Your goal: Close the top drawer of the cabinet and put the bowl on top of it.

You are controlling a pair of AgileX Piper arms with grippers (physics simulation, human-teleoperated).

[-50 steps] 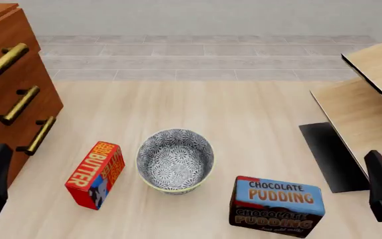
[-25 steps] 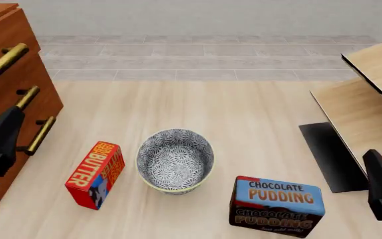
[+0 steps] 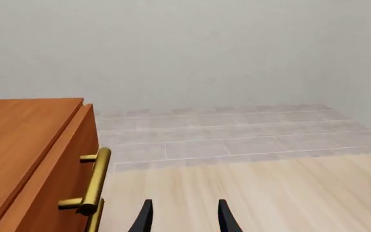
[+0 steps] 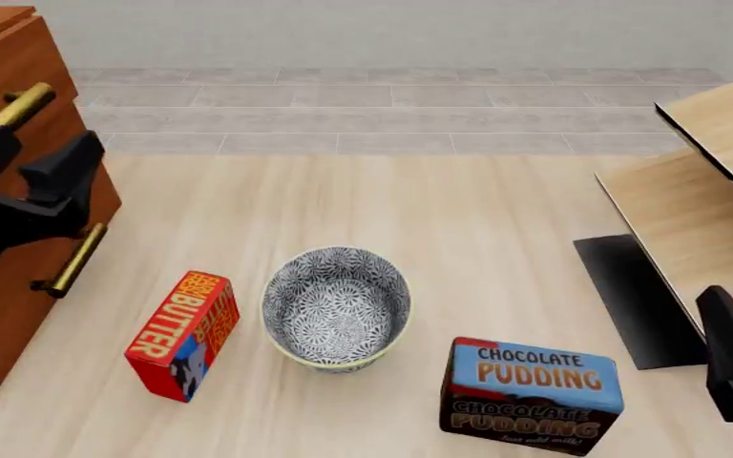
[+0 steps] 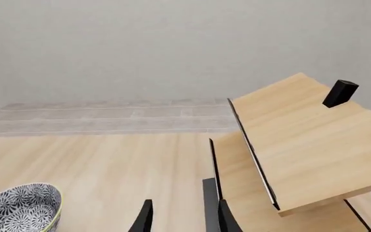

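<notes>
Top drawer [image 4: 16, 91] of the cabinet [image 4: 10, 286] sits at the far left of the scene, with the left gripper [image 4: 38, 181] raised right in front of the drawer fronts, just below the top brass handle [image 4: 16, 107] and overlapping the middle one. Its two dark fingers [image 3: 145, 218] stand apart with a clear gap and hold nothing. The bowl [image 4: 336, 307] rests near the middle of the table [image 4: 469, 219], well apart from both grippers, between a red butter box [image 4: 186, 334] on its left and a chocolate pudding box [image 4: 533, 396] to its near right. The right gripper [image 5: 182, 220] waits low at the near right edge, fingers narrowly parted and empty. The table is pale wood; beyond it lie grey floor tiles and a plain pale wall. Light-wood furniture [image 4: 704, 191] fills the right side. The cabinet is reddish-brown with brass bar handles; the bowl shows a fine dark-grey-and-white floral pattern inside and a cream outside.
</notes>
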